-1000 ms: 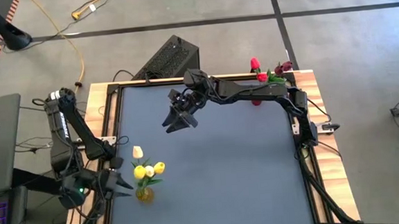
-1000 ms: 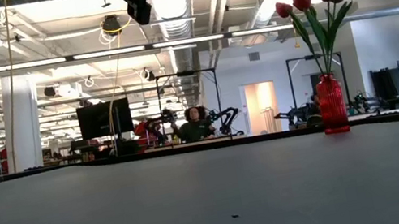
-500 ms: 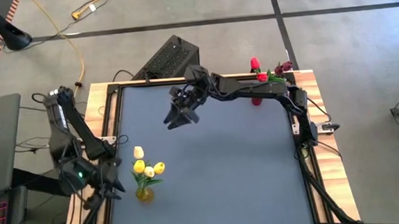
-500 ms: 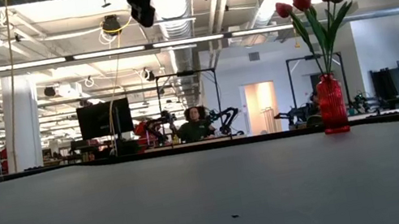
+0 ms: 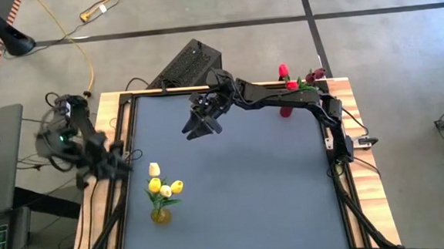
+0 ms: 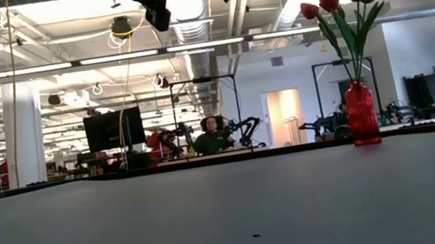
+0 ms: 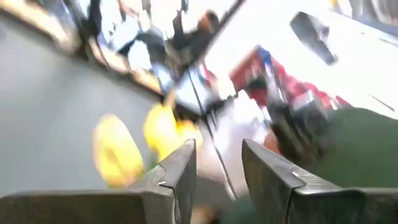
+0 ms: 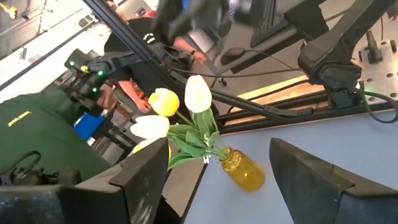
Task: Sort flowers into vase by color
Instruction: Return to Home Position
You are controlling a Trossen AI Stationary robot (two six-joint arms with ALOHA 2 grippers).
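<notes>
While its two fingers stand a little apart with nothing between them, the left pincer (image 7: 219, 155) hangs at the worktop's (image 5: 249, 192) left rim, over the wooden frame (image 5: 102, 116). The yellow vase (image 5: 160, 215) stands near it, just inboard. That vase holds the yellow and white flowers (image 5: 164, 188), upright close to the left edge.

The right pincer (image 5: 199, 127) is spread wide and empty, raised over the far half of the worktop. Its arm reaches across from the right rear corner, where the red vase (image 6: 362, 114) stands with the red flowers (image 6: 331, 1) in it. No flower lies loose on the surface, so the sorting looks finished, and only the arms' retreat to rest seems to remain.

The likeliest upset is at that rear corner. The right arm's long link runs just beside the red heads, and folding back low or wide could brush them and tip the slim vase off the far edge. On the left, a swing inward could clip the leaning yellow heads; the small vase looks top-heavy.

Free room lies over the bare centre and near half of the worktop, and upward. A black box (image 5: 191, 63) sits just beyond the far rim.
</notes>
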